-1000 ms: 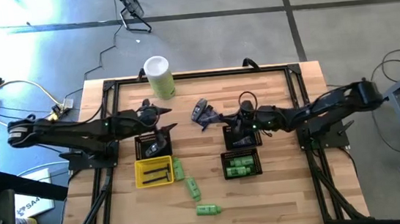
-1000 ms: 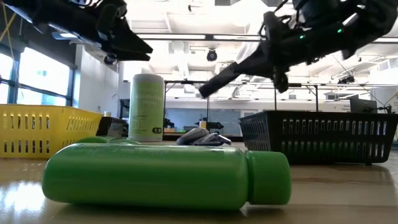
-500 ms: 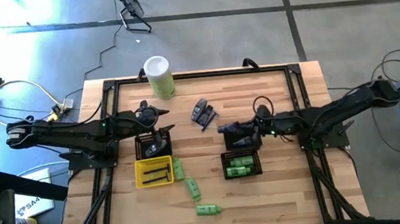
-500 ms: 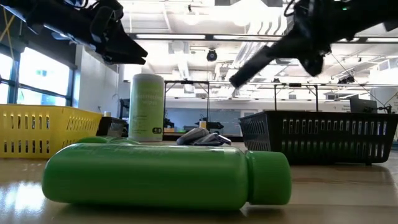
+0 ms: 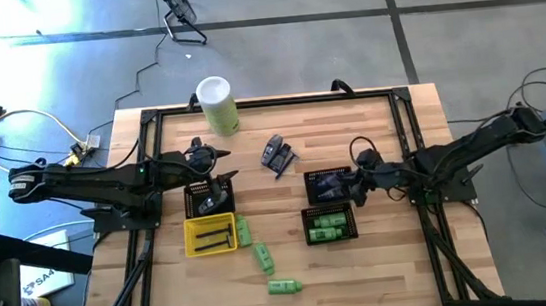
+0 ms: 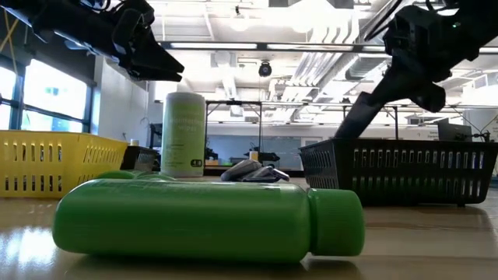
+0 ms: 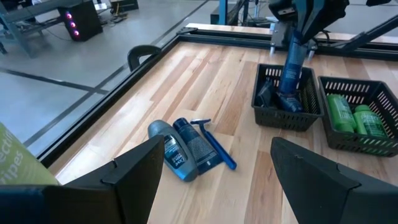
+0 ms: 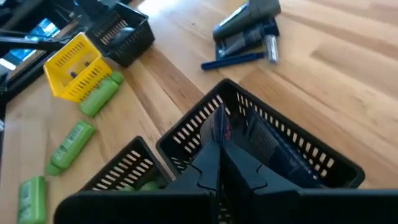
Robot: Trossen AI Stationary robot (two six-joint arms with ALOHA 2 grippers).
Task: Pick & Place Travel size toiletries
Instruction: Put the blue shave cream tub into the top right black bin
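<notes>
The travel size toiletries lie scattered. A pile of dark tubes and a blue razor (image 7: 188,149) lies on the wood at mid table. Bluish tubes (image 8: 261,144) sit in a black basket (image 5: 328,185), and green bottles (image 5: 327,227) fill the basket beside it. Three green bottles (image 5: 264,257) lie loose by the yellow tray (image 5: 211,234). My right gripper (image 8: 221,163) is shut and slants down over the basket of bluish tubes. My left gripper (image 7: 217,186) stands open and holds nothing, above the table's left half and facing the pile.
A tall pale-green canister (image 5: 217,103) with a white lid stands at the far edge. Another black basket (image 5: 209,197) sits below my left gripper, on the far side of the yellow tray. A black frame (image 5: 248,105) runs around the table's far part. A stretch of bare wood lies near the front edge.
My right gripper has drawn back toward the table's right edge, from over the basket's far left part to its right side, and has tipped more steeply downward. It has stayed shut.
</notes>
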